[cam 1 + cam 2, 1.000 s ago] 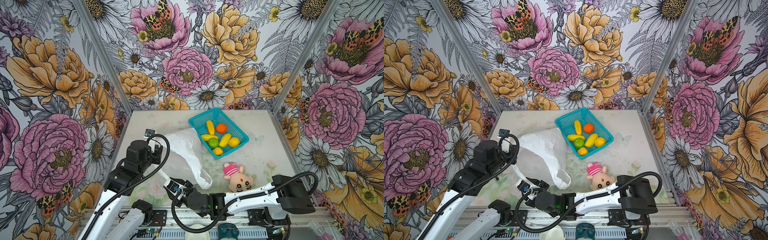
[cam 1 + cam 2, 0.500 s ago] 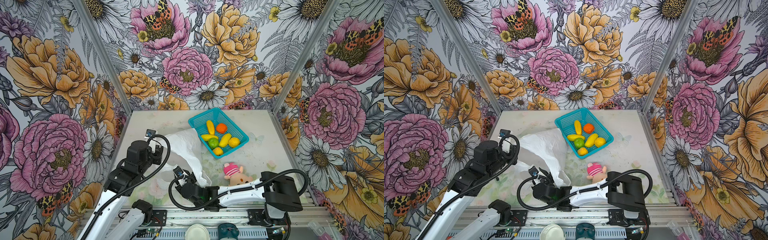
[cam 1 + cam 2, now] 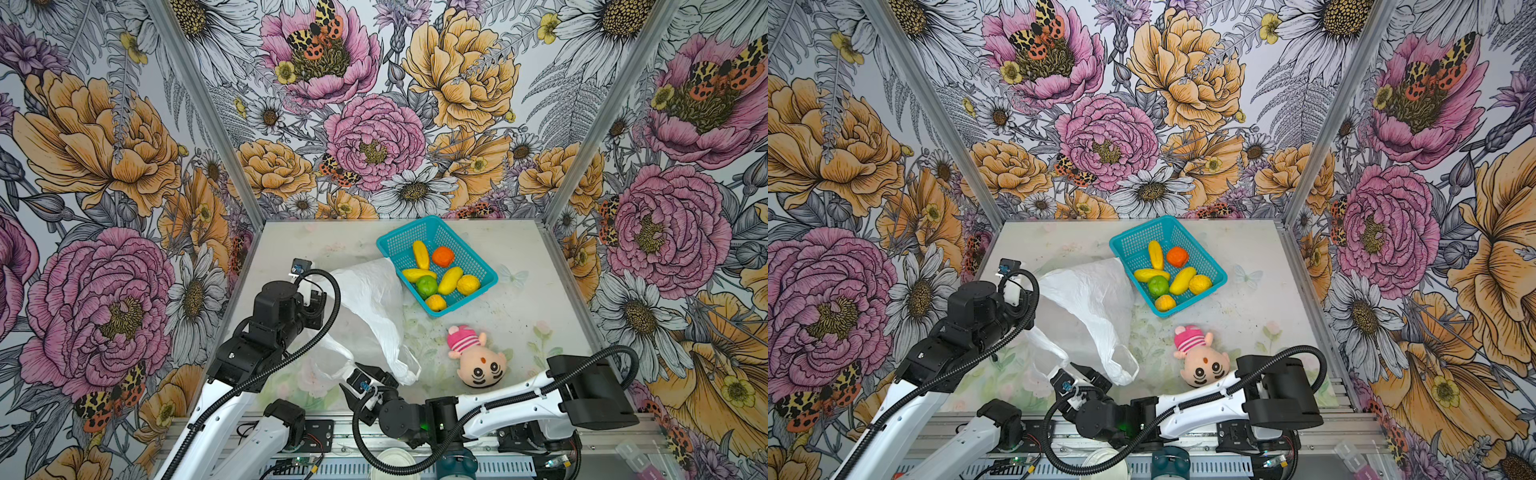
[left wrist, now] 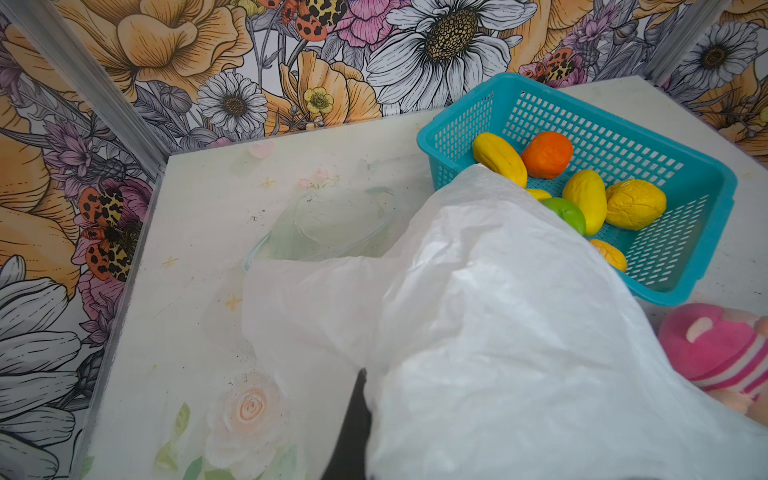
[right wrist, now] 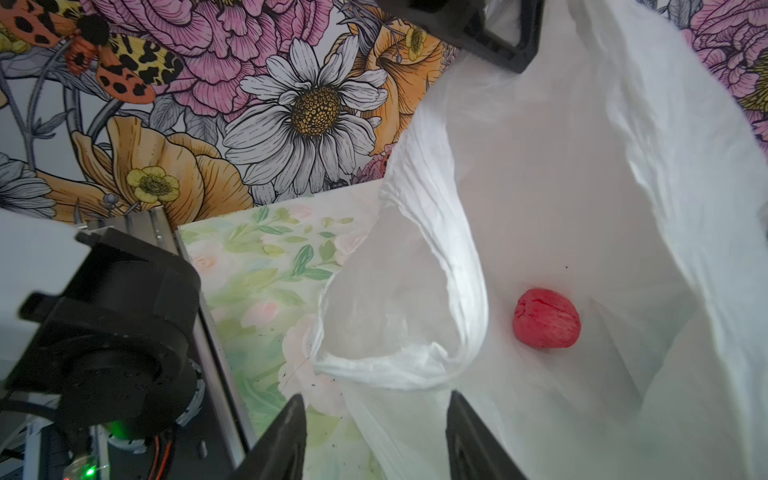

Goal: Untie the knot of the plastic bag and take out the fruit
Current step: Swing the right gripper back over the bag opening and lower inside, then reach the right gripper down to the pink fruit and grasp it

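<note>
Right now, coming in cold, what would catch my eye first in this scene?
The teal mesh plastic basket at the back, holding glossy yellow, green and orange toy fruits. Beside it a crinkly white plastic bag hangs half-lifted, with one bumpy pink-red fruit lying inside.

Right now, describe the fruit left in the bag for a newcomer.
Find the crinkly white plastic bag beside the teal mesh basket. Inside it, in the right wrist view, lies a small pink-red toy fruit. It alone is red and outside the basket.
</note>
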Controlling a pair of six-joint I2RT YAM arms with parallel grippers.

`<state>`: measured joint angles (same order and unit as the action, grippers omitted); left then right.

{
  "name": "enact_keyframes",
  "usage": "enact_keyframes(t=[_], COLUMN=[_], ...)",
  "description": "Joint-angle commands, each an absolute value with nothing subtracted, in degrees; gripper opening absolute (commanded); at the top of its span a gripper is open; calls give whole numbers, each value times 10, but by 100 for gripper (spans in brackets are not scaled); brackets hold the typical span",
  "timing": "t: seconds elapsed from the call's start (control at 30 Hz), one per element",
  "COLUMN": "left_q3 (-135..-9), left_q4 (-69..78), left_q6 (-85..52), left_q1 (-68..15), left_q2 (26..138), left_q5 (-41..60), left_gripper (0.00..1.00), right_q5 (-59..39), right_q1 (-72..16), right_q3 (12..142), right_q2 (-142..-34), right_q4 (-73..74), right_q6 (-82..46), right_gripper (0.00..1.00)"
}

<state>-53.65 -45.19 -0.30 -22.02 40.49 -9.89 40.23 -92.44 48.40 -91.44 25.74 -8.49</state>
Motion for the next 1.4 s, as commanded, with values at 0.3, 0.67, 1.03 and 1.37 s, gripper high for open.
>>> enact_keyframes(t=[0.3, 0.67, 1.03, 1.37], left_q3=[-532, -532, -533, -533], left_q4=[-455, -455, -454, -454], left_q6=[-12, -12, -10, -10], left_q1=[-228, -230, -234, -239], left_q2=[399, 398, 397, 395], left_q5=[-107, -105, -86, -94], left_gripper=[0, 0, 0, 0], right_q5=[419, 421, 389, 403], right_q1=[-888, -824, -788, -771], right_q3=[457, 509, 645, 618], right_q2=[-953, -1063, -1161, -1122], right_q4=[303, 272, 161, 162], right_q6=[-114, -167, -189, -186], right_gripper=[25, 33, 43, 46])
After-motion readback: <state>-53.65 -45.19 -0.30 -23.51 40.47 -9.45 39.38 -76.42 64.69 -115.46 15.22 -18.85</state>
